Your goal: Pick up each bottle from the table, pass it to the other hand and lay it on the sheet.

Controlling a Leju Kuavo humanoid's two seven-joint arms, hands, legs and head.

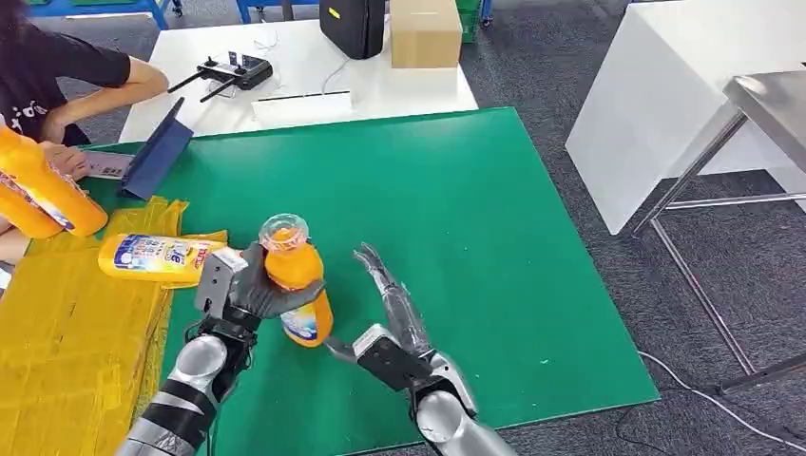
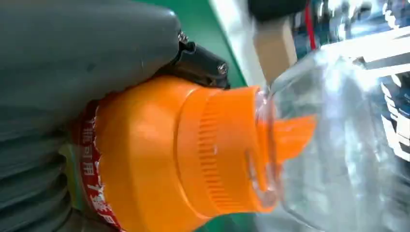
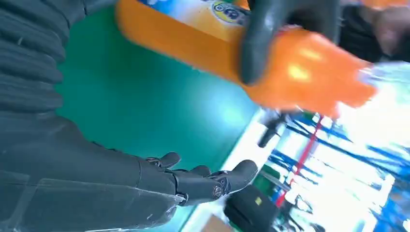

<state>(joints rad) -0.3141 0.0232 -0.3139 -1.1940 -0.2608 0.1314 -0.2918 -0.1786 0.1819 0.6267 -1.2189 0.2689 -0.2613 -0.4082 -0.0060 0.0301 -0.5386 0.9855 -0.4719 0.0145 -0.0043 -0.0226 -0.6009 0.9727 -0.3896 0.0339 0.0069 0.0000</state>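
My left robot hand (image 1: 249, 290) grips the orange bottle (image 1: 297, 280) upright above the green surface (image 1: 456, 237) — just beside it my right robot hand (image 1: 394, 328) waits open; the yellow sheet (image 1: 67, 332) lies to the bottle's left.

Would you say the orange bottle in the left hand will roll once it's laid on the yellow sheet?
Probably: the orange bottle looks round-bodied and smooth, so it may roll. Full of liquid, it seems fairly heavy. The wrinkled yellow sheet might check it.
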